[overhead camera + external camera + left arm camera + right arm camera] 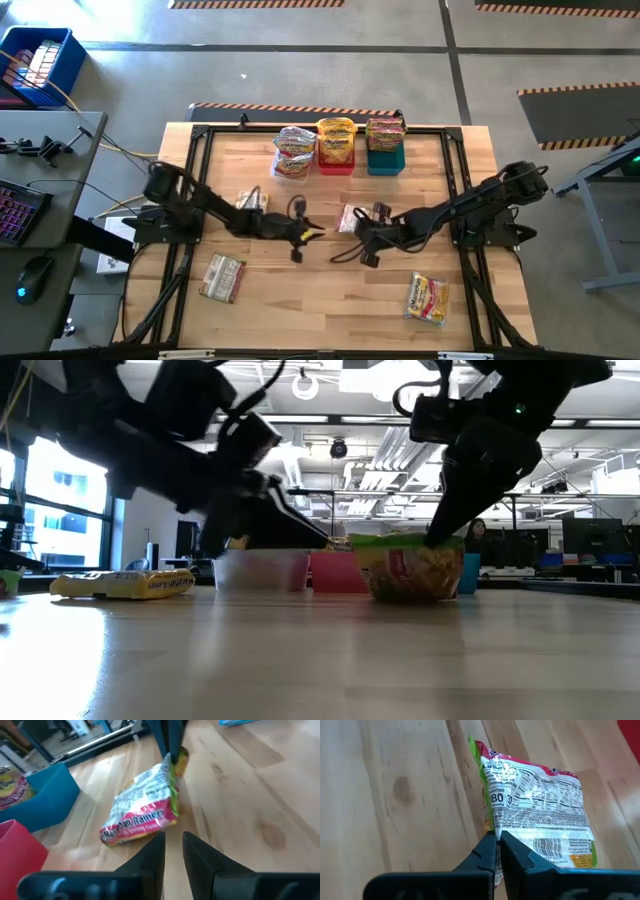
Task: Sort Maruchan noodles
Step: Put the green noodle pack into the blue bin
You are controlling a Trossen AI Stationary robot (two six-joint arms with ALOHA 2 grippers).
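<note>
A reddish-pink and green Maruchan noodle packet (535, 805) (142, 812) sits at mid-table (350, 216), printed back side up. My right gripper (497, 837) (362, 232) is shut on it. My left gripper (173, 847) (305, 232) is just to the packet's left, pointing at it. Its fingers are a narrow gap apart with nothing between them. At the far edge a clear bin (292, 165), a red bin (336, 165) and a teal bin (385, 163) each hold stacked packets. My right gripper pinches the packet's green-trimmed edge seam (491, 822) near a corner between its two fingers. The fingers come slanting down from above (171, 745). The packet is tilted up at the held end (176, 765), and its opposite end (127, 834) rests on the table.
Loose packets lie beside the left arm (252, 201), at the near left (222, 277) and, a yellow one, at the near right (427, 298). A black frame rail (320, 127) edges the wooden table. The near middle of the table is bare wood.
</note>
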